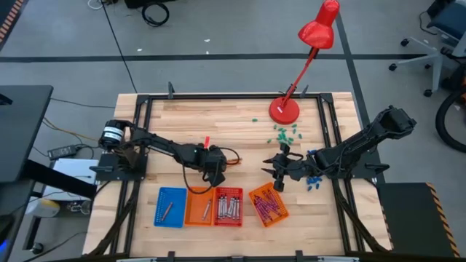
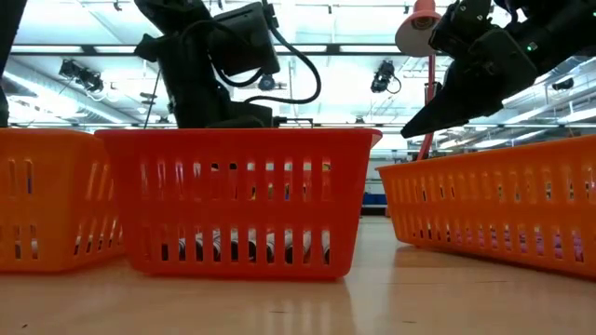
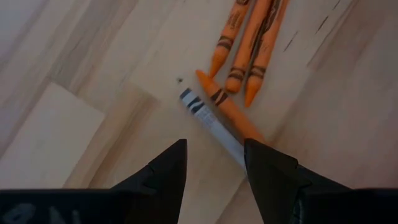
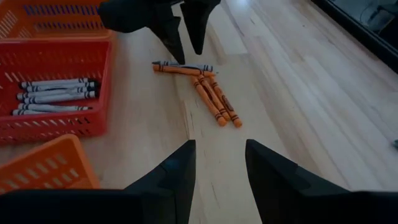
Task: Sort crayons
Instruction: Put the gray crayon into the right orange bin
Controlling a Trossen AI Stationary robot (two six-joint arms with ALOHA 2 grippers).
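Light wooden table [image 1: 240,116], black frame rails along its edges. Near edge: blue basket [image 1: 170,207], orange basket [image 1: 199,206], red basket [image 1: 228,206], another orange basket [image 1: 268,204] set askew. Red lamp base [image 1: 284,110] at far side. Loose orange and grey crayons [image 4: 199,84] mid-table. Small green bits [image 1: 284,134] and blue bits [image 1: 313,182], probably crayon pieces.

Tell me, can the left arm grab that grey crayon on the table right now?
Probably yes. The left gripper hangs right over the grey crayon, fingers open, nothing in between. One orange crayon lies touching it, though, so that might get nudged.
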